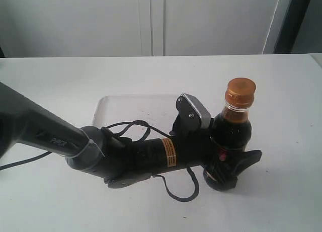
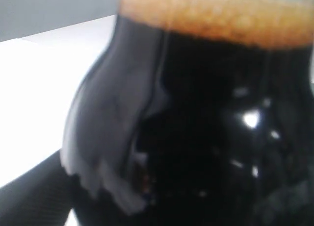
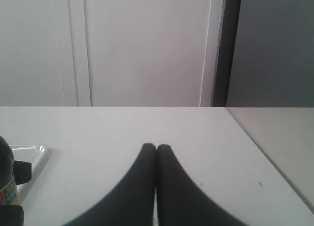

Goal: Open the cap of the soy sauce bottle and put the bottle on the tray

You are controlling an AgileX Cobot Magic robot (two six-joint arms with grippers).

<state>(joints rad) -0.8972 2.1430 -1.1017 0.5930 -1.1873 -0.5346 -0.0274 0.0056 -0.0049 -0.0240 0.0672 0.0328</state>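
- Left gripper (image 1: 229, 164) reaches level past the tray (image 1: 108, 103), closing round the bottle (image 1: 232, 129).
- Cap (image 1: 240, 92) is closed.
- Right gripper (image 3: 156, 148) rests pinched together, empty.

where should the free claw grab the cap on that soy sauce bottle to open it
Take the cap by its ribbed side wall, coming from above or from the right. The bottle stands upright with the cap clear on top, while the left claw is closing round its lower body from the left. The right claw is shut and must open first.
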